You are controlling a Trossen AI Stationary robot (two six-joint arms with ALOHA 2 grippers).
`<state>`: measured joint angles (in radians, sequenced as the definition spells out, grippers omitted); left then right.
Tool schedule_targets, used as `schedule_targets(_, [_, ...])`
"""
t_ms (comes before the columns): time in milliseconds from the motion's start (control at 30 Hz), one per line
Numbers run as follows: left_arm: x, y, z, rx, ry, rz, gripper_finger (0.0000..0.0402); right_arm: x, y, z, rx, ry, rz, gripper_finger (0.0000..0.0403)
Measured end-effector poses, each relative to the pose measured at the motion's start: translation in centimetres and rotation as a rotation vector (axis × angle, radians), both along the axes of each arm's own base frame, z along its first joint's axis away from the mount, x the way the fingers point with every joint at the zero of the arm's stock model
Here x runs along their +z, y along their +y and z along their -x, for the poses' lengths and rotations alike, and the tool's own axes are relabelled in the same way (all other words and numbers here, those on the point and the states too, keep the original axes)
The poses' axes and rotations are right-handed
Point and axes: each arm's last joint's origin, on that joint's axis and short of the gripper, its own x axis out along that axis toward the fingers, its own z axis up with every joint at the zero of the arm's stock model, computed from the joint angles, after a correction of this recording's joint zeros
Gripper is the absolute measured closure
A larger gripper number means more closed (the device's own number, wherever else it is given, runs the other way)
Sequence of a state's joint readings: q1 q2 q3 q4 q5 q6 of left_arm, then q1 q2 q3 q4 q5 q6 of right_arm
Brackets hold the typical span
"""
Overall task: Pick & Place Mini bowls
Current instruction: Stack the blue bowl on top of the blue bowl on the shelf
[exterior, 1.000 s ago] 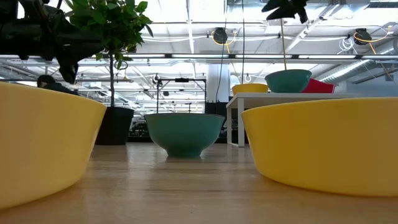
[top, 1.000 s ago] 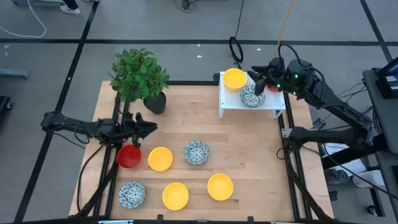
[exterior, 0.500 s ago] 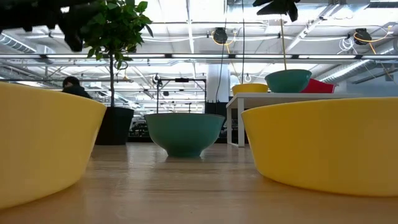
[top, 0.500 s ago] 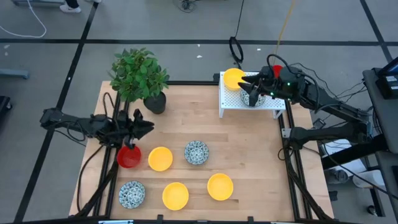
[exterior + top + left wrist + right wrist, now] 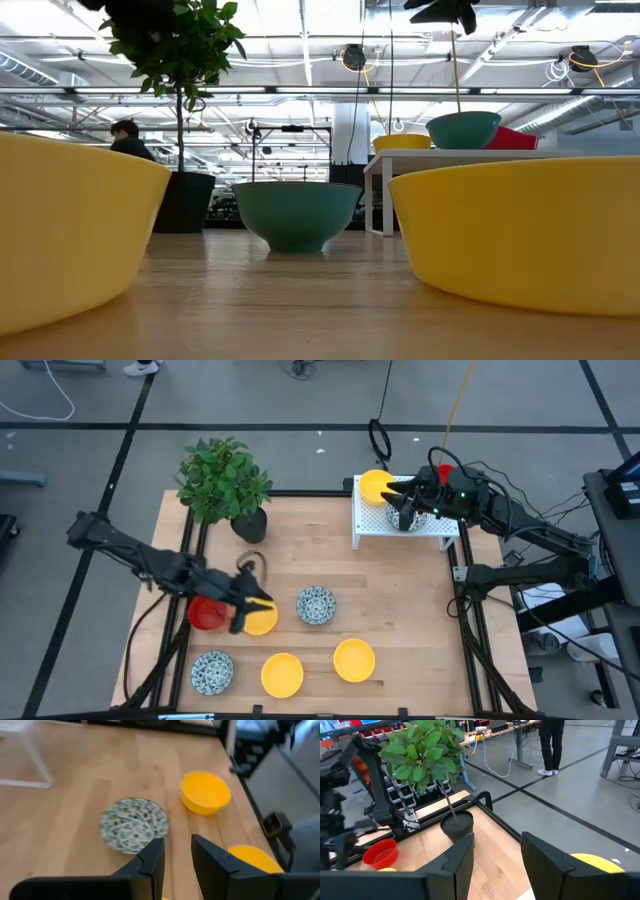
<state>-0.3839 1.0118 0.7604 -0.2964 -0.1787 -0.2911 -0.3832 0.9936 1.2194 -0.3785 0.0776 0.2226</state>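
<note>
Left gripper: the left gripper hangs over the table's middle-left, above a yellow bowl with a red bowl just beside it; its wrist view shows the fingers spread a little with nothing between them, pointing toward a speckled bowl.
Likely reason: my guess is the arm is lining up on one of these bowls for a pick; which one I cannot tell.
Right gripper: the right gripper sits over the white rack at the far right, above the speckled bowl there; its fingers stand apart and empty.
Likely reason: it looks as though the rack is the drop-off spot, so this arm is probably letting go of, or clearing, a placed bowl.
Bowls on rack: a yellow one, the speckled one, and a red one mostly hidden behind the arm.
Bowls on table: red, yellow and speckled in one row; nearer the front, another speckled bowl and two yellow bowls.
Plant: the potted plant stands at the far left corner, clear of the bowls.
Writing: none readable anywhere.
</note>
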Motion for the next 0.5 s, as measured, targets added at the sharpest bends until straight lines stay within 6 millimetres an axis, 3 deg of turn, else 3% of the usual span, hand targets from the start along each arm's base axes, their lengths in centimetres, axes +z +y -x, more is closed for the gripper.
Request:
schedule_targets(233, [-0.7,-2.3,-5.2,-0.052,0.144,-0.043,0.0248,-0.6,0.2,0.1,0.033,0.059,-0.033,0.025])
schedule_targets(500, [-3.2,-4.6,-10.4,-0.163,0.256,-0.175,0.0185,-1.2,2.2,-0.4,0.197,0.112,-0.073,0.025])
